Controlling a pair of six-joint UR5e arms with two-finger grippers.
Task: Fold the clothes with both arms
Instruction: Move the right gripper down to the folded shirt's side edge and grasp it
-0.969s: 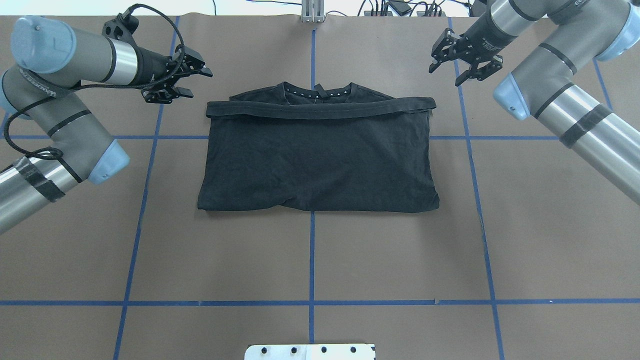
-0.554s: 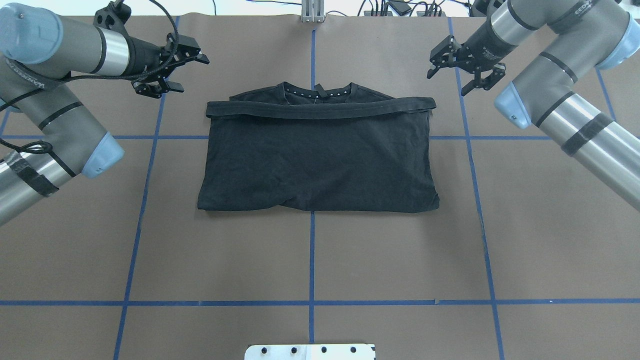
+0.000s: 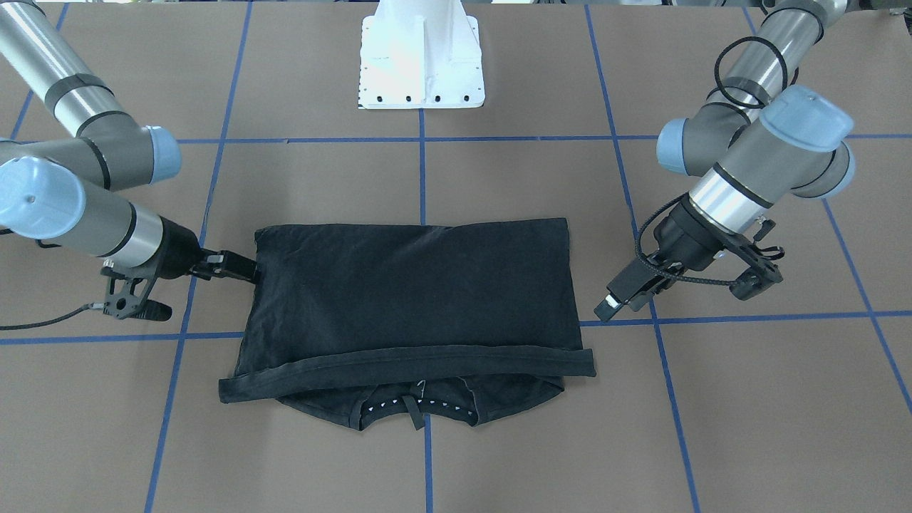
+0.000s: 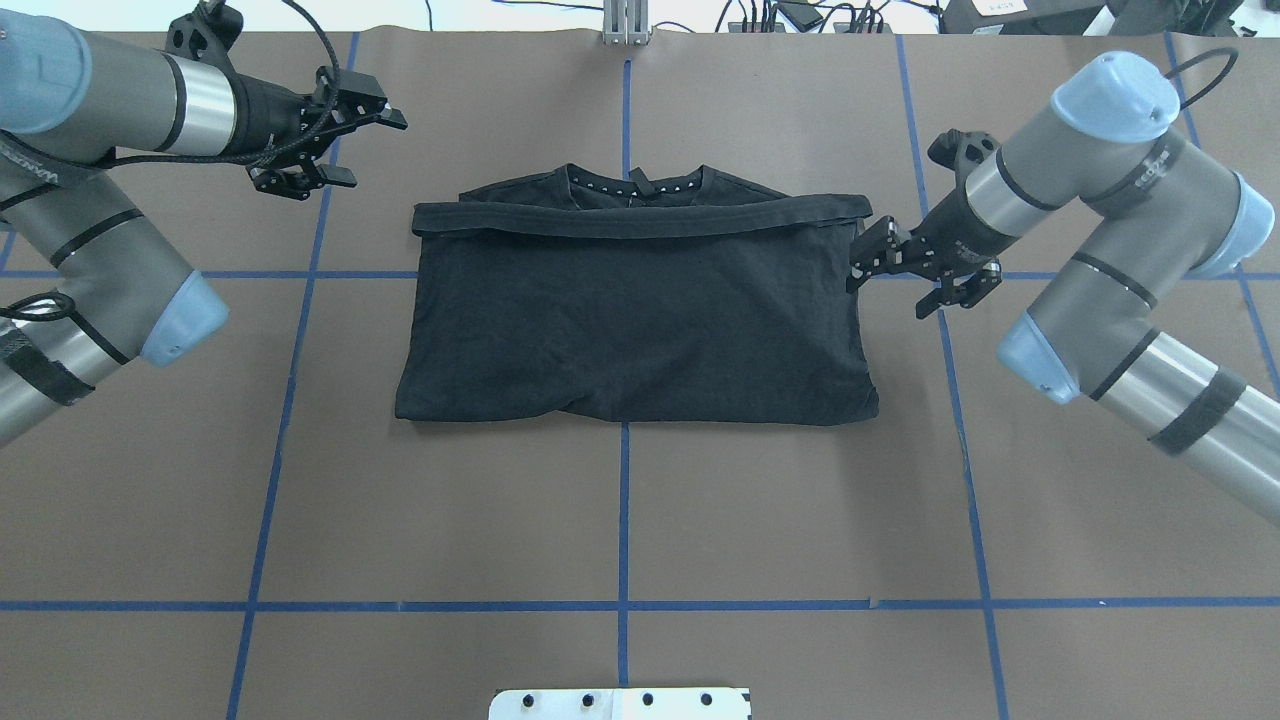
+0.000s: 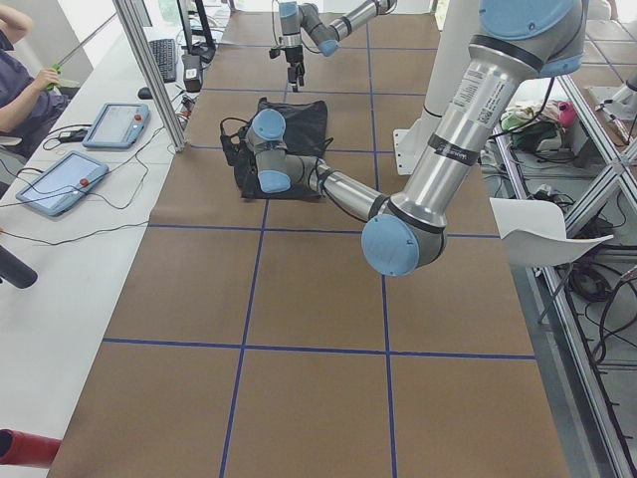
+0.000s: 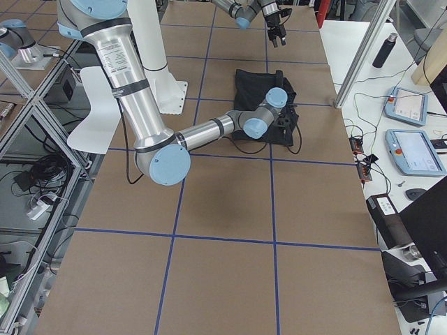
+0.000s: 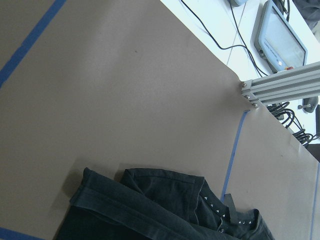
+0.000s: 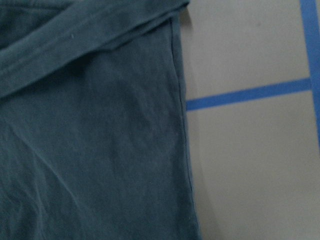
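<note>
1. Shirt (image 4: 635, 320): black, folded once, flat at centre of the overhead frame; hem band lies across the collar at its top.
2. Right gripper (image 4: 890, 292): jaws apart, empty, one finger at the shirt's right edge. Risk: pinching only the top layer, which would peel the fold open.
3. Left gripper (image 4: 375, 150): jaws apart, empty, upper left, well apart from the shirt. Risk: uneven grasps on the two sides would skew the next fold.

The near left arm (image 5: 438, 169) stretches across the brown desk (image 5: 299, 349) to a black T-shirt (image 5: 304, 118). The far right arm (image 5: 328, 22) hangs beyond.
</note>
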